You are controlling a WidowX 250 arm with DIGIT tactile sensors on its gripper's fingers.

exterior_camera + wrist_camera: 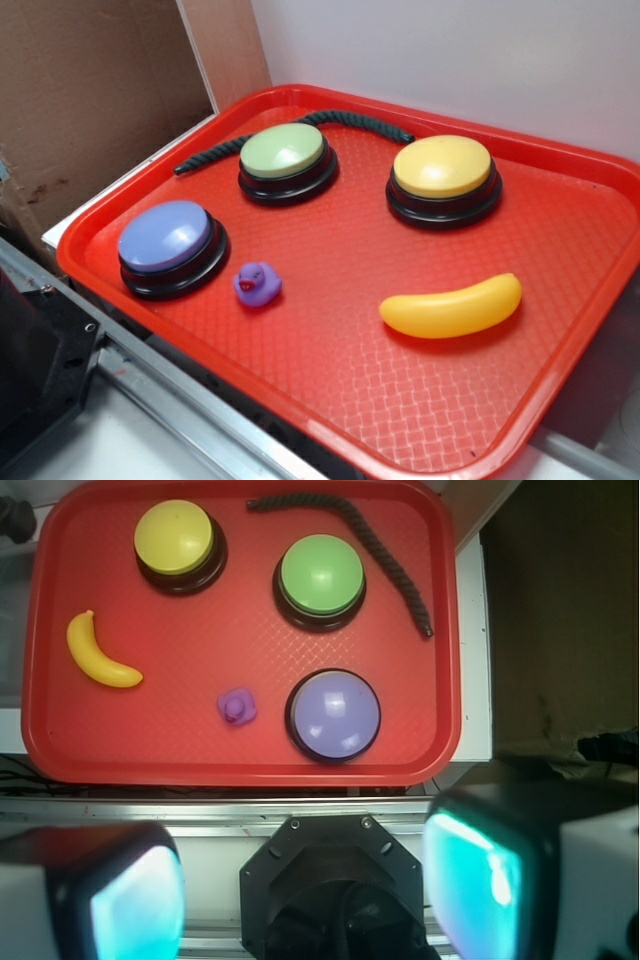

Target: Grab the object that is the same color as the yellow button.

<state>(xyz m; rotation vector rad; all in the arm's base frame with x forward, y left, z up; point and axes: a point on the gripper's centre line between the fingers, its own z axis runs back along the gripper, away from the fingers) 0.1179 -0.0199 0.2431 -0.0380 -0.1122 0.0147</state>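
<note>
A glossy yellow toy banana (452, 307) (100, 653) lies on the red tray (330, 260) (200, 750), in front of the yellow button (443, 176) (177, 542), which has a yellow dome on a black base. My gripper (305, 890) shows only in the wrist view, high above the near side of the tray and over the robot's black base. Its two teal pads (135, 905) stand far apart with nothing between them. The gripper is well clear of the banana and does not appear in the exterior view.
A green-topped button (286, 160) (320, 578), a blue-purple button (170, 245) (334, 715), a small purple duck (257, 284) (237, 706) and a dark rope (350, 122) (385, 555) share the tray. A cardboard wall (90, 100) stands left, a white wall behind, and a metal rail (180, 400) in front.
</note>
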